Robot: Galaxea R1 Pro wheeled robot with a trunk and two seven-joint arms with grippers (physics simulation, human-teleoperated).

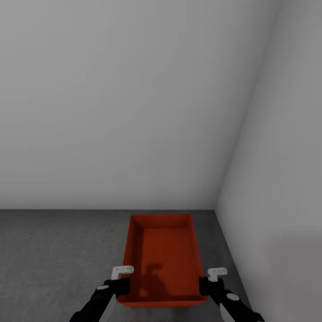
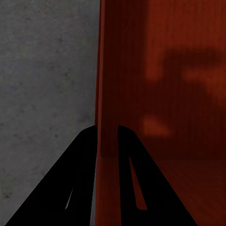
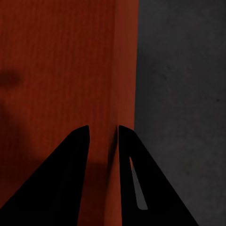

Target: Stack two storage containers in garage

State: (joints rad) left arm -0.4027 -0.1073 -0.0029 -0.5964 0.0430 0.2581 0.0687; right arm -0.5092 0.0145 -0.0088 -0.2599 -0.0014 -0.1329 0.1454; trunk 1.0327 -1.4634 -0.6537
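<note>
One orange-red storage container (image 1: 163,257), open-topped and empty, is in the garage corner over the dark grey concrete floor (image 1: 53,250). My left gripper (image 1: 120,286) is shut on its left wall near the front end, one finger inside and one outside, as the left wrist view shows at the gripper (image 2: 107,128) and container wall (image 2: 106,70). My right gripper (image 1: 209,284) is likewise shut on the right wall, seen close up at the gripper (image 3: 103,128) and container wall (image 3: 123,61). Whether the container rests on the floor or hangs just above it I cannot tell.
A plain white wall (image 1: 134,89) stands straight ahead, just beyond the container's far end. A second white wall (image 1: 286,179) runs close along the right side. Open concrete floor stretches to the left.
</note>
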